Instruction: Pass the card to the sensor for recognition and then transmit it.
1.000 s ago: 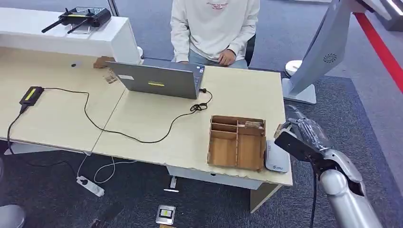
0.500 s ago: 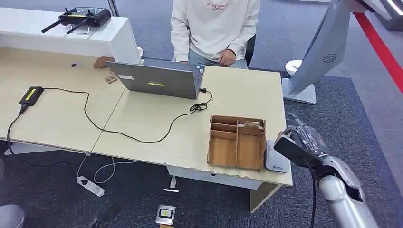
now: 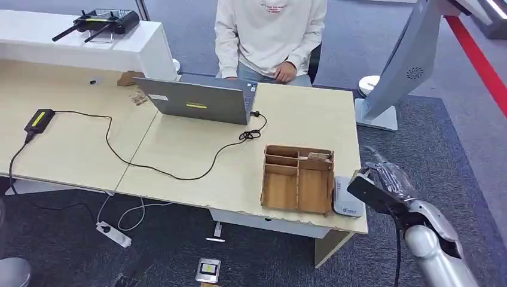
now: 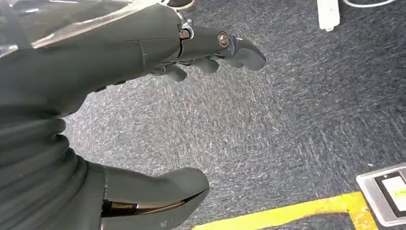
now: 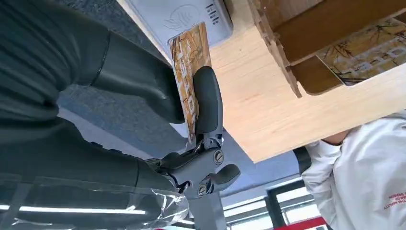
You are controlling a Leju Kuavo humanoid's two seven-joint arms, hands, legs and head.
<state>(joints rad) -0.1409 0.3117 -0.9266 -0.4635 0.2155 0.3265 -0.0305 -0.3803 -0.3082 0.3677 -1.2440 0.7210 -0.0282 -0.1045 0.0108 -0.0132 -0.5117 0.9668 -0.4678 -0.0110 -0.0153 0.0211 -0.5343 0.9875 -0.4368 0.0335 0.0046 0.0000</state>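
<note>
**Card at the sensor, hand-over still to come**

The card (image 5: 190,76), printed in a yellow-brown pattern, is pinched between the thumb and a finger of the right hand (image 5: 158,110), and its free end lies over the face of the white sensor (image 5: 179,14); whether it touches the sensor cannot be told. The sensor sits at the near right corner of the tabletop (image 3: 299,119), just beside the right wall of the wooden organiser (image 3: 298,178), where the right hand (image 3: 382,182) hangs at the table's right edge. More patterned cards (image 5: 368,50) lie in one of the organiser's compartments.

As a judgement: the card is picked up and the reading step is in hand or about done; passing it on is not yet done. The likely receiver is the person (image 3: 270,33) seated at the far edge, behind the laptop (image 3: 197,98).

The left hand (image 4: 143,57) hangs over the carpet, fingers apart, grasping nothing.
</note>
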